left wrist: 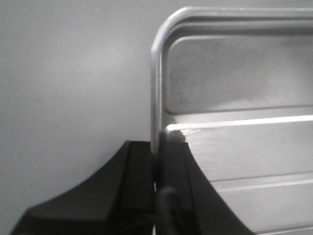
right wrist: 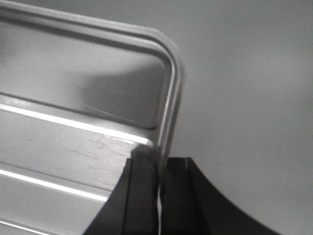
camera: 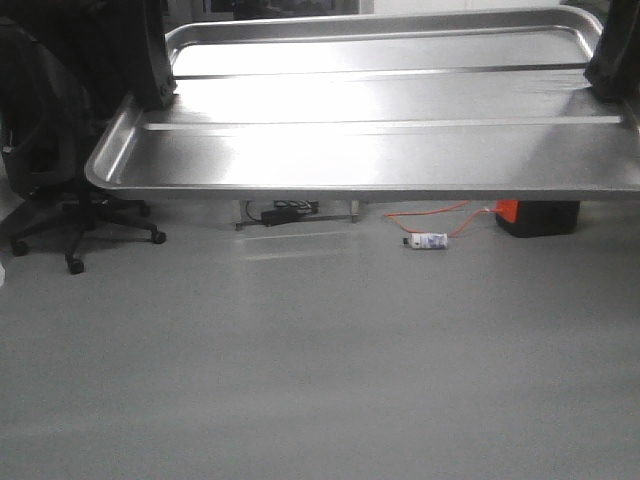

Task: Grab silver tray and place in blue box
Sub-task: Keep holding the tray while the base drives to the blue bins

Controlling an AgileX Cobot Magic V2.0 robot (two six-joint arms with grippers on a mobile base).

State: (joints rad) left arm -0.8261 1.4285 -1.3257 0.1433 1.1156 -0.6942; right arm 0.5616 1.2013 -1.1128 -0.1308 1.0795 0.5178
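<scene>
My left claw (left wrist: 157,152) and right claw (right wrist: 158,164) each pinch an end rim of the silver tray (camera: 380,120), held across the front view's top. I should move both ends together, evenly; the blue box isn't visible.

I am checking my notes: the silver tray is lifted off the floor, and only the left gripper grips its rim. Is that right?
No: the right wrist view shows the right gripper also shut on the rim of the silver tray, at the end opposite the left gripper. The rest holds.
</scene>
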